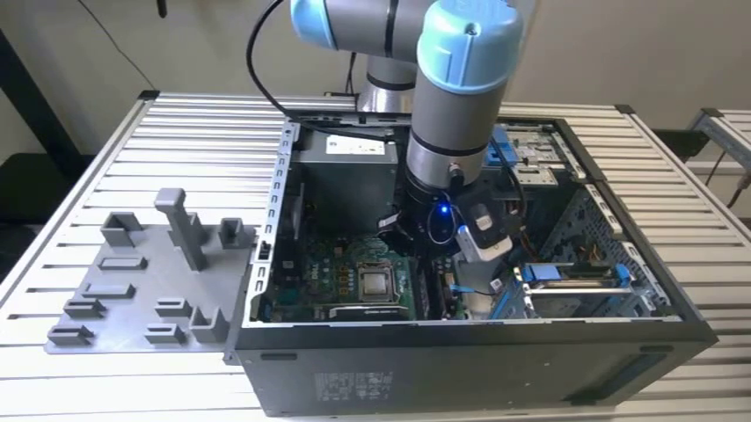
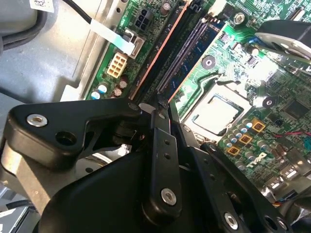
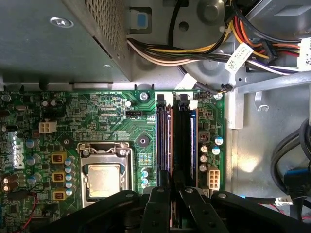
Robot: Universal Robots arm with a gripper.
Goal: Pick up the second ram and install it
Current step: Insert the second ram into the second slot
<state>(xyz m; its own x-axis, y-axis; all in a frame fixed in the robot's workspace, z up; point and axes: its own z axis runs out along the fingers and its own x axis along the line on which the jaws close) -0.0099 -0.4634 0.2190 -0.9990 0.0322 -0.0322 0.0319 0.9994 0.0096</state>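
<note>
- The pincer [image 3: 172,190] was lowered inside the open computer case [image 1: 470,369], over the near end of the memory sockets; it was nearly closed.
- The second ram [image 3: 187,141], a dark bluish stick, was seen standing on its edge in a socket just ahead of the pincer.
- The processor socket [image 3: 103,177] was found beside it on the green motherboard [image 3: 112,121].
- Outside the case, at the exterior view's left, a grey fixture plate [image 1: 129,290] was laid on the ribbed bench [image 1: 176,132].
</note>
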